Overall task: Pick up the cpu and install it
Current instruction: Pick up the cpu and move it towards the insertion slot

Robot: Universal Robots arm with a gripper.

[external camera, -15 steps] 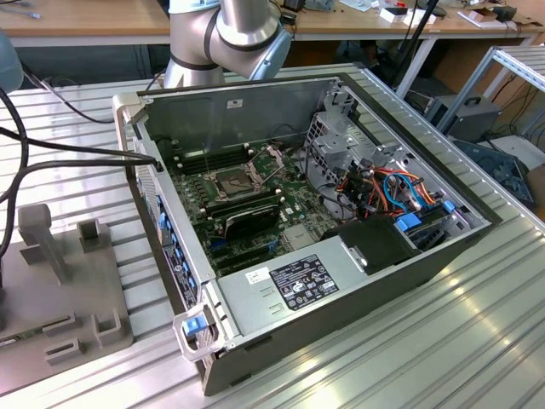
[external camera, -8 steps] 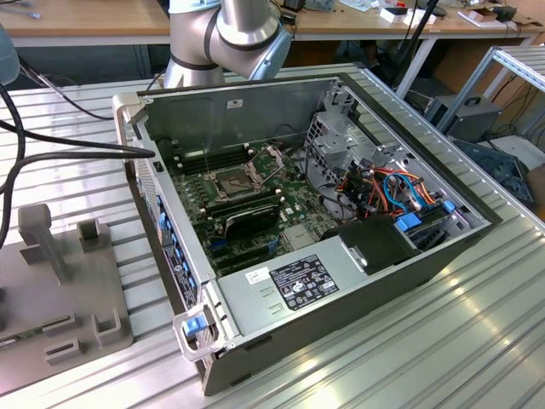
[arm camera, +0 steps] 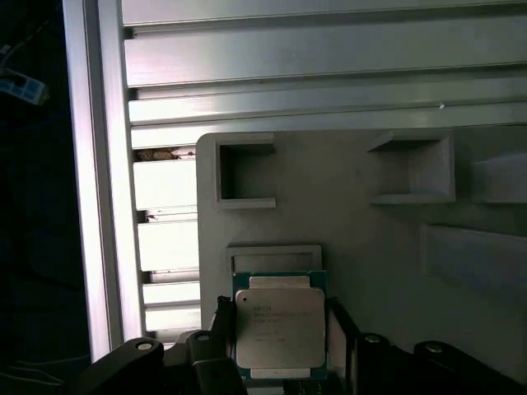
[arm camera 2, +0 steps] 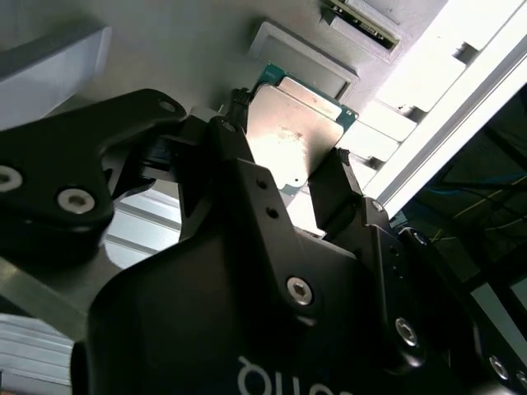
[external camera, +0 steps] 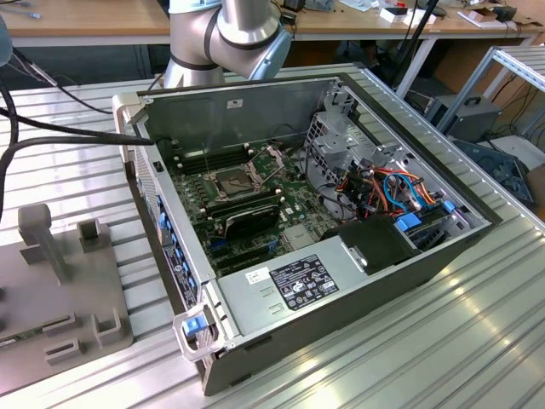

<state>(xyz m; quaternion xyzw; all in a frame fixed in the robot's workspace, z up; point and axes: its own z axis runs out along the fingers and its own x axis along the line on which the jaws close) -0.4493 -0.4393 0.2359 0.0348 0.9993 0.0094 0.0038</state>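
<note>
Wrist views: gripper [arm camera: 280, 333] apparently around cpu [arm camera: 278, 321]

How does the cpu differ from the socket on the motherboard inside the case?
The cpu has a pale silver-grey metal top; the socket is a dark square. The cpu is held between the fingers of the gripper over the grey holder; the socket sits fixed on the motherboard in the case, its metal frame tilted up. Both are square.
</note>
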